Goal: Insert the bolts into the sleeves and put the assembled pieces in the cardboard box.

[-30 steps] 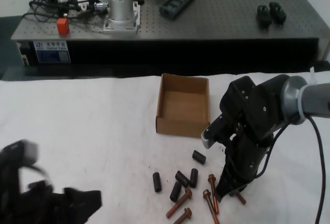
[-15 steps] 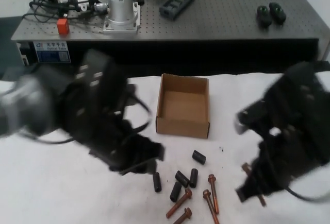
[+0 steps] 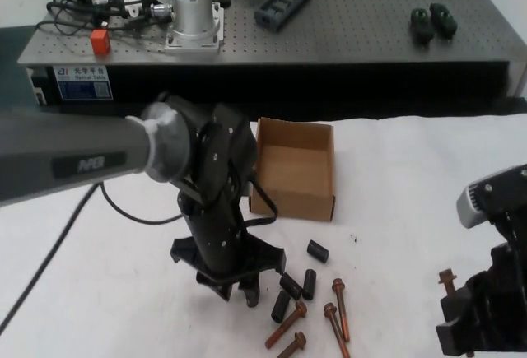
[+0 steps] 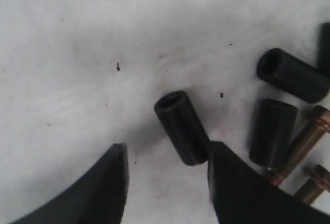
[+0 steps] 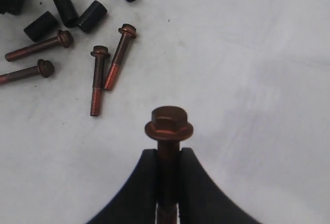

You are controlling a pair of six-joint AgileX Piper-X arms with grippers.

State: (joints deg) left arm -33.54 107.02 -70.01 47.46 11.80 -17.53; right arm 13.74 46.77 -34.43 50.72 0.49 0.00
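Copper bolt gripped tight in my right gripper, held apart from pile. Left gripper gapes over lying sleeve, sleeve nearer one finger: I centre first, then lower, pinch mid-body. Cardboard box near, behind pile.

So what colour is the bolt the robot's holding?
The bolt is coppery reddish-brown, best seen in the right wrist view, pinched in the right gripper.

The bench, spread with white cloth, carries an open cardboard box standing upright. In front of the box lie several black sleeves, one apart and nearer the box, the others close together. Four copper-coloured bolts lie just beside that cluster.
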